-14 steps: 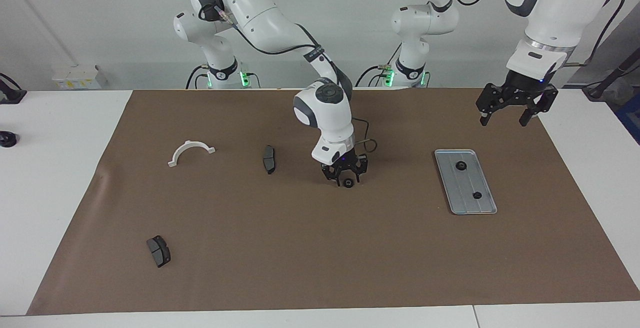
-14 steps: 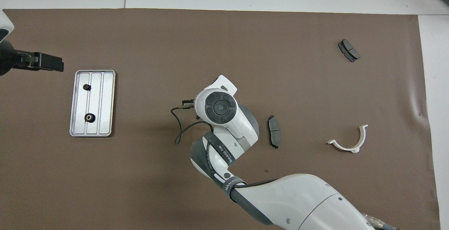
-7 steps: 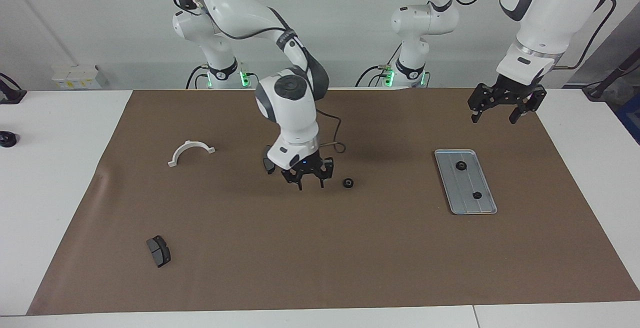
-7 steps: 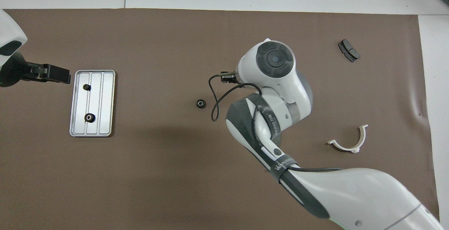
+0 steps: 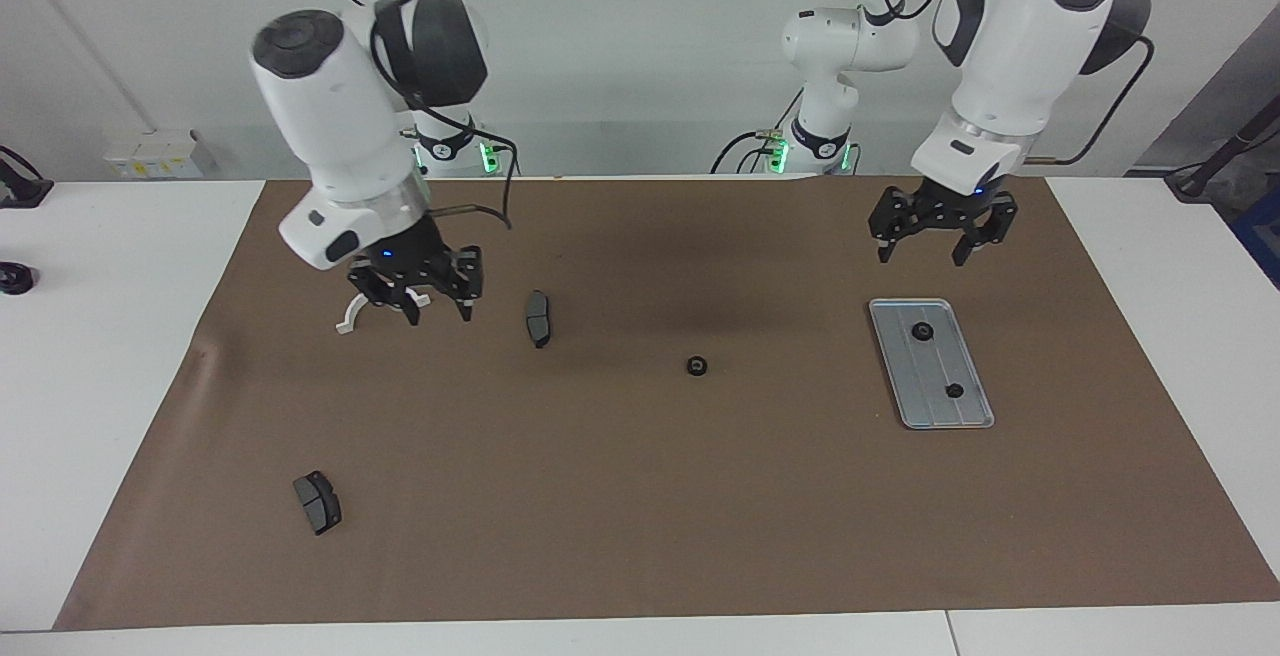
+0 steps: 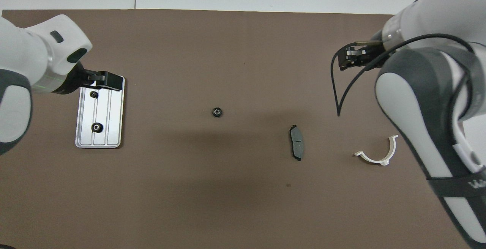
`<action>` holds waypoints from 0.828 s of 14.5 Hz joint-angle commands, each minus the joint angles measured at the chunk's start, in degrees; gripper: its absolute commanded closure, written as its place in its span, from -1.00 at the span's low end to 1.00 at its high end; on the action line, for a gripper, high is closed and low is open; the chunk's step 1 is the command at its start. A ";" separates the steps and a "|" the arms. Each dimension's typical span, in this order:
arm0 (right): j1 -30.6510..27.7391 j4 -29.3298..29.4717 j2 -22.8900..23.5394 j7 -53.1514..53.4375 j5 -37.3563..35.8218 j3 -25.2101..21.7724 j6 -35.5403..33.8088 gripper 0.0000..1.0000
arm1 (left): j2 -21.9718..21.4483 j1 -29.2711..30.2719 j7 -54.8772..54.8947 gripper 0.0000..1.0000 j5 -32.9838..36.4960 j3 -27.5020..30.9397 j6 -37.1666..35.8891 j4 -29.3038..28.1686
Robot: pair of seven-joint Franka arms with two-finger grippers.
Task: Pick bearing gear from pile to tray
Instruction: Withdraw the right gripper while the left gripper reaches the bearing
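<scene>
We see one small black round gear (image 5: 697,366) loose on the matte brown mat (image 5: 640,496), beside the ridged silver metal tray (image 5: 968,414) holding two gears. Left gripper (image 5: 942,243) above the tray's far end, fingers apart, empty; right gripper (image 5: 433,301) above the mat beyond the white half-ring bracket (image 6: 376,157), fingers apart, empty.

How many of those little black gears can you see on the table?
3. Two gears lie in the tray: one nearer the robots, one farther. The third gear sits loose on the brown mat mid-table. None seems hidden.

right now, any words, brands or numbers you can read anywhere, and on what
"W": start of white lettering on the right arm's dark band, cut off at the overhead view's edge; the rest cannot be read.
Tray, gears, brake pads, white half-ring bracket, brown mat: no text visible.
</scene>
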 commanded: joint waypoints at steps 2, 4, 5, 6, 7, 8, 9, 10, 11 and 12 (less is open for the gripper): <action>-5.07 -0.36 -6.84 -2.89 0.71 0.90 -8.11 -0.28 | 5.28 -7.61 -8.91 -1.00 1.01 0.89 5.87 -0.49; -6.13 -1.15 -9.65 -2.28 0.62 0.81 -11.90 -0.29 | 7.22 -9.73 -12.69 -1.00 1.10 0.80 9.83 -0.92; -6.48 -2.02 -10.80 -2.28 0.70 0.81 -12.88 -0.33 | 7.66 -10.43 -13.06 -1.00 1.10 0.80 10.54 -1.27; -7.44 -3.25 -11.94 -2.36 0.71 0.90 -13.93 -0.55 | 9.23 -11.92 -14.02 -1.00 1.01 0.89 11.51 -1.19; -7.97 -5.26 -13.08 -2.19 0.71 0.90 -14.81 -0.64 | 12.47 -13.93 -16.81 -1.00 1.36 0.98 12.73 -0.58; -8.24 -7.98 -14.49 -2.36 0.71 0.81 -14.47 -0.72 | 15.72 -15.52 -19.63 -1.00 3.02 1.06 15.53 -0.14; -8.42 -10.44 -15.63 -2.28 0.79 0.81 -13.68 -0.84 | 17.14 -15.71 -21.05 -1.00 4.08 1.06 18.78 -0.66; -8.59 -12.73 -16.77 -2.28 0.79 0.81 -11.85 -0.97 | 17.68 -15.71 -21.50 -1.00 4.09 0.89 20.64 -1.27; -8.59 -14.58 -17.48 -2.28 0.79 0.90 -10.18 -1.00 | 18.56 -15.80 -21.67 -1.00 4.00 0.80 21.79 -1.45; -8.33 -16.16 -18.19 -2.28 0.79 0.90 -8.07 -1.00 | 19.00 -16.15 -22.11 -1.00 3.83 0.71 23.45 -2.32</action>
